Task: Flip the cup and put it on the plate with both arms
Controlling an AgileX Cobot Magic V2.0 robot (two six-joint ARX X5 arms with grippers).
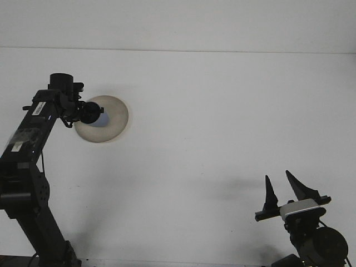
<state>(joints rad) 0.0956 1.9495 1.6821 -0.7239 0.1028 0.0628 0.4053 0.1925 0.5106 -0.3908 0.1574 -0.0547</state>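
Your left gripper (93,113) is way out over the left part of the table, sitting right above the beige plate (114,119), and honestly you can't tell from this angle whether its fingers are spread or closed, since the whole tip is one dark blob seen nearly end-on. Right at that tip there's a small pale bluish patch, which looks like the cup (100,118), over the middle-left of the plate; whether it's resting on the plate or held just above it isn't something you can make out, and same goes for which way up it is. The plate itself is round, lying flat, with its left edge hidden behind the gripper and wrist. Moving outward, your left arm (34,125) slants down from the wrist toward the bottom-left corner, white stickers on its dark housing and a cable hanging alongside it. Your right gripper (282,189) is well apart from all that, down in the bottom-right corner, pointing upward with its two dark pointed fingers spread apart and nothing between them. Below it you can see its white-and-black wrist block and the round joint at the frame's edge. The table (222,122) is plain white, with a faint shadow near the right gripper.
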